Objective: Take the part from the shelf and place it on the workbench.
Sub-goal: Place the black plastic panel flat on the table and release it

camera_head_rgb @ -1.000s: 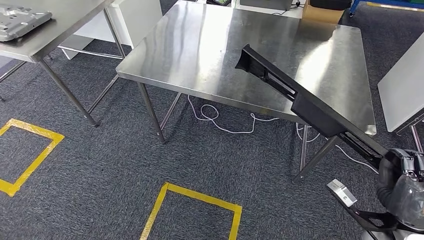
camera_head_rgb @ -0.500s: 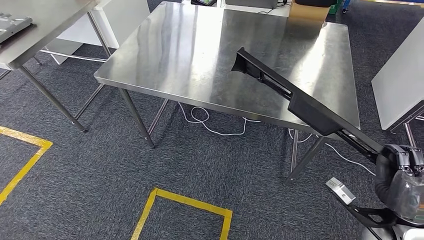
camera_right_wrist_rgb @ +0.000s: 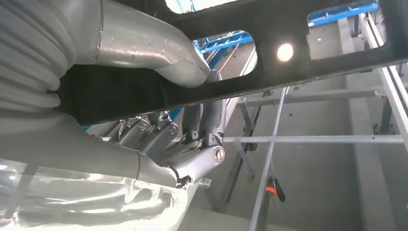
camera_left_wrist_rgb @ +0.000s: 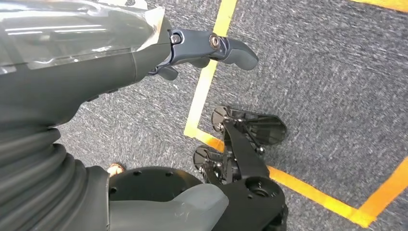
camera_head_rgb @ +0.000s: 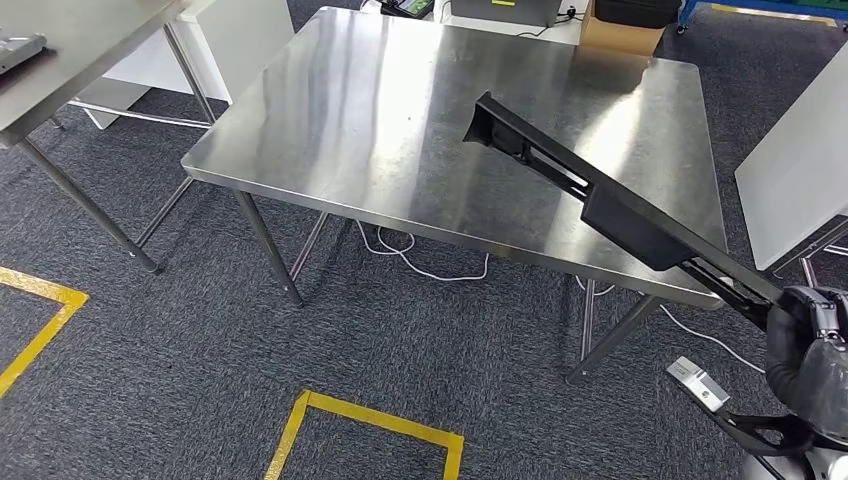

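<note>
The part (camera_head_rgb: 620,215) is a long black plastic bar with slots and a flared far end. My right hand (camera_head_rgb: 810,350) grips its near end at the lower right of the head view. The bar slants up and left, and its far end hangs above the steel workbench (camera_head_rgb: 380,120). In the right wrist view the thumb and fingers (camera_right_wrist_rgb: 192,139) wrap around the black bar (camera_right_wrist_rgb: 288,19). My left hand (camera_left_wrist_rgb: 192,48) hangs over the carpet and holds nothing, its fingers loosely extended.
A second steel table (camera_head_rgb: 60,50) stands at the far left. A white panel (camera_head_rgb: 790,180) leans close to the workbench's right side. A cardboard box (camera_head_rgb: 620,35) sits behind the bench, a white cable (camera_head_rgb: 420,260) lies under it, and yellow tape (camera_head_rgb: 370,420) marks the carpet.
The whole view has shifted: the workbench sits further left and lower in the picture, so the camera has moved. My right hand still holds the part in the same pose.
</note>
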`<state>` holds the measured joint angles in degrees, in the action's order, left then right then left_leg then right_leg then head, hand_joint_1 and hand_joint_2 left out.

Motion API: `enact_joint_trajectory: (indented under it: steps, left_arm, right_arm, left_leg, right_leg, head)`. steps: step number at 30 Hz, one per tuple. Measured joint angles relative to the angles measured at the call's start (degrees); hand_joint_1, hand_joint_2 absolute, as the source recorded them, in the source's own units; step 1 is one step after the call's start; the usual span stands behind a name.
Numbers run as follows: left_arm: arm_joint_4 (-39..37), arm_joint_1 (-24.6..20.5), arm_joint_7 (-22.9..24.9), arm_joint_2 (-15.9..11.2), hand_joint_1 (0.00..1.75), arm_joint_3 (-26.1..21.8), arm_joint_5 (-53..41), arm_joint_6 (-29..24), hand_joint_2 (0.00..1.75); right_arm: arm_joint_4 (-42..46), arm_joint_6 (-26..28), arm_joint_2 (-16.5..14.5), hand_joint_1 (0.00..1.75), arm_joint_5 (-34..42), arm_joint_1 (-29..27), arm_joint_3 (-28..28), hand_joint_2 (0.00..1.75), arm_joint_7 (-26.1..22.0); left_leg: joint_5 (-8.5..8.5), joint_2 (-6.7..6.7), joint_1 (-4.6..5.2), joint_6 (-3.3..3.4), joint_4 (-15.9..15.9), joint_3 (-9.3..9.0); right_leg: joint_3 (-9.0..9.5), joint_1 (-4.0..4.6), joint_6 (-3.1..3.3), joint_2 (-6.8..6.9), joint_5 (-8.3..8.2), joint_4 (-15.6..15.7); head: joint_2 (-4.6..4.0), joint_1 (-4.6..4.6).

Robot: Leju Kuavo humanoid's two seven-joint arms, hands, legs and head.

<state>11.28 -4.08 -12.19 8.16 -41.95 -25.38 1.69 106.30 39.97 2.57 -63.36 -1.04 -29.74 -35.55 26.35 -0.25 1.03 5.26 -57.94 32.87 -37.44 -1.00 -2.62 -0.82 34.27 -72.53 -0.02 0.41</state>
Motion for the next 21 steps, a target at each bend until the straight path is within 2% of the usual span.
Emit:
enact_joint_trajectory:
  steps: [1,2,4,5,6,7,9,11,12,13,15,16,17,18,20,21]
  left_arm:
    - [0.0,0.0,0.1,0.0,0.00,0.0,0.0,0.0,1.75]
    - [0.0,0.1,0.2,0.1,0.00,0.0,0.0,0.0,1.75]
    - [0.0,0.1,0.3,0.1,0.00,0.0,0.0,-0.1,1.75]
    - [0.0,0.1,0.4,0.1,0.00,0.0,0.0,-0.1,1.75]
    - [0.0,0.1,0.4,0.1,0.00,0.0,0.0,-0.1,1.75]
    - [0.0,0.1,0.4,0.1,0.00,0.0,0.0,-0.1,1.75]
    - [0.0,0.0,0.4,0.1,0.00,0.0,0.0,-0.2,1.75]
    - [0.0,0.0,0.5,0.1,0.00,0.0,0.0,-0.2,1.75]
    - [0.0,-0.1,0.5,0.1,0.00,0.0,0.0,-0.2,1.75]
    - [0.0,-0.1,0.5,0.1,0.00,0.0,0.0,-0.2,1.75]
    - [0.0,0.0,0.5,0.2,0.00,0.0,0.0,-0.2,1.75]
    - [-0.1,0.1,0.5,0.2,0.00,0.0,-0.1,-0.2,1.75]
    - [-0.1,0.1,0.5,0.2,0.00,0.0,-0.1,-0.2,1.75]
    - [-0.1,0.2,0.5,0.2,0.00,0.0,-0.1,-0.2,1.75]
    - [-0.1,0.2,0.5,0.2,0.00,-0.1,-0.1,-0.2,1.75]
    - [-0.1,0.2,0.5,0.1,0.00,-0.1,-0.1,-0.2,1.75]
  right_arm:
    - [-0.2,0.0,0.2,1.75,-0.2,0.0,0.1,1.75,0.0]
    - [-0.5,0.0,0.3,1.75,-0.4,0.1,0.1,1.75,-0.1]
    - [-1.0,0.0,0.6,1.75,-0.7,0.2,0.2,1.75,-0.2]
    - [-1.3,0.0,0.7,1.75,-0.7,0.3,0.3,1.75,-0.2]
    - [-1.5,0.0,0.8,1.75,-0.7,0.5,0.3,1.75,-0.2]
    - [-1.7,0.0,0.8,1.75,-0.7,0.6,0.4,1.75,-0.2]
    - [-1.9,0.0,0.9,1.75,-0.7,0.9,0.5,1.75,-0.2]
    - [-2.0,0.0,1.0,1.75,-0.8,1.0,0.5,1.75,-0.2]
    - [-2.0,0.0,1.1,1.75,-0.8,1.1,0.5,1.75,-0.2]
    - [-2.0,0.0,1.1,1.75,-0.8,1.2,0.6,1.75,-0.2]
    - [-2.0,0.0,1.1,1.75,-0.8,1.3,0.7,1.75,-0.2]
    - [-2.0,0.0,1.1,1.75,-0.8,1.3,0.7,1.75,-0.2]
    - [-2.0,0.0,1.1,1.75,-0.8,1.3,0.8,1.75,-0.2]
    - [-2.0,0.0,1.1,1.75,-0.8,1.3,0.9,1.75,-0.2]
    - [-2.0,0.0,1.1,1.75,-1.0,1.4,1.0,1.75,-0.2]
    - [-2.2,0.0,1.1,1.75,-1.2,1.6,1.2,1.75,-0.2]
  left_leg:
    - [0.38,0.01,-0.07,-0.18,0.0,-0.34]
    - [0.80,0.01,-0.20,-0.44,0.0,-0.82]
    - [1.84,0.01,-0.53,-1.17,-0.1,-2.05]
    - [2.42,0.02,-0.62,-1.60,-0.2,-2.67]
    - [2.94,0.06,-0.61,-2.04,-0.3,-3.01]
    - [3.35,0.13,-0.55,-2.49,-0.4,-3.28]
    - [3.94,0.29,-0.59,-3.16,-0.6,-3.62]
    - [4.37,0.34,-0.97,-3.57,-2.4,-3.29]
    - [4.73,0.35,-1.14,-3.75,-4.7,-2.13]
    - [5.38,0.32,-1.23,-3.95,-8.2,-0.06]
    - [7.87,0.33,-1.28,-4.27,-14.8,5.17]
    - [8.98,0.33,-1.29,-4.33,-16.5,7.27]
    - [9.14,0.32,-1.29,-4.25,-16.5,8.44]
    - [7.98,0.31,-1.26,-4.07,-14.7,8.73]
    - [2.54,0.24,-0.99,-3.28,-8.3,7.61]
    - [0.92,0.01,-0.69,-2.77,-5.7,7.02]
  right_leg:
    - [-1.56,-0.21,-0.39,0.04,0.10,-1.1]
    - [-2.17,-0.49,-1.02,0.11,-0.81,-0.4]
    - [-0.92,-1.23,-2.78,0.45,-5.31,5.8]
    - [-0.07,-1.43,-3.37,0.80,-7.21,9.1]
    - [0.78,-1.44,-3.15,1.19,-8.27,11.5]
    - [1.18,-1.27,-2.37,1.45,-8.76,12.7]
    - [1.85,-1.02,-0.19,1.47,-8.44,13.0]
    - [2.74,-1.14,0.87,1.16,-8.30,13.1]
    - [3.30,-1.15,1.27,1.06,-8.08,13.2]
    - [3.77,-1.03,1.73,1.03,-7.74,13.2]
    - [4.63,-0.79,2.35,0.89,-6.92,13.2]
    - [5.15,-0.68,2.48,0.78,-6.45,13.2]
    - [5.75,-0.61,2.48,0.64,-5.95,13.2]
    - [6.45,-0.56,2.45,0.52,-5.44,13.3]
    - [7.70,-0.45,2.25,0.31,-4.40,13.3]
    - [8.17,-0.36,1.98,0.10,-3.88,13.3]
  head:
    - [0.00,-0.01]
    - [0.00,-0.01]
    - [0.00,0.06]
    - [0.00,0.15]
    - [0.00,0.23]
    - [0.00,0.24]
    - [0.00,0.14]
    - [0.00,-0.03]
    - [0.00,-0.10]
    - [0.00,-0.13]
    - [0.00,-0.15]
    - [0.00,-0.15]
    - [0.00,-0.16]
    - [0.00,-0.16]
    - [0.00,-0.16]
    - [0.00,-0.23]
